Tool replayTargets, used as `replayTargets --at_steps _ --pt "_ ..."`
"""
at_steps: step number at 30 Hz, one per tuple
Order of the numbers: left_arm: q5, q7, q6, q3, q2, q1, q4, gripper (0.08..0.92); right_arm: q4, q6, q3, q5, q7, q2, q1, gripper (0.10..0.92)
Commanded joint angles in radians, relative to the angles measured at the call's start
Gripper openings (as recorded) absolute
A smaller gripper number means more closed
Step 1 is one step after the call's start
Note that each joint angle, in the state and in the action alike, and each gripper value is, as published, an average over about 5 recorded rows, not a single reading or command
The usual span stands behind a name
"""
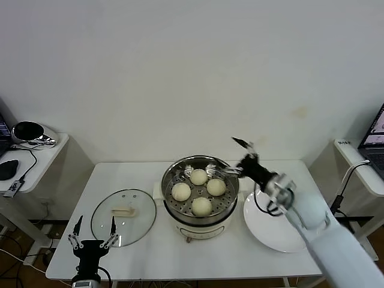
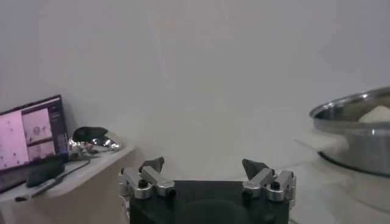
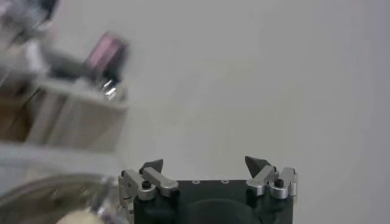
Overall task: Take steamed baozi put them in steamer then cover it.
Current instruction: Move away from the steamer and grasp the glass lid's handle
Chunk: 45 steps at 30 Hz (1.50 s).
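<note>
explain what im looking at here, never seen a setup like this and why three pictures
It is a two-armed robot filmed by three cameras at once. The head view looks down on a white table. There the steamer holds four steamed baozi, the glass cover lies flat to its left, and an empty white plate sits to its right. The other two cameras sit on the wrists, just behind each gripper. The right gripper hangs open above the steamer's far rim, holding nothing. The left gripper waits open at the table's near edge, beside the cover.
</note>
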Motion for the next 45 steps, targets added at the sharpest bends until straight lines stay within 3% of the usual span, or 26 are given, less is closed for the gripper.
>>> replayTargets --at_steps 1,11,22,45 --pt "0.410 -0.040 0.009 -0.013 0.025 -0.007 0.078 0.823 0.057 0.193 0.534 -0.076 -0.016 0.295 -0.540 0.823" --pt "0.879 -0.009 0.002 -0.050 0.175 -0.050 0.222 0.823 0.095 0.133 0.636 -0.083 0.079 0.381 -0.638 0.823" --pt "1.080 0.052 -0.022 0.049 0.275 -0.322 0.502 0.823 0.095 0.132 0.696 -0.093 0.116 0.417 -0.661 0.823" --pt "1.124 0.057 -0.072 0.148 0.264 -0.582 0.736 0.823 0.068 0.146 0.720 -0.105 0.108 0.453 -0.679 0.823"
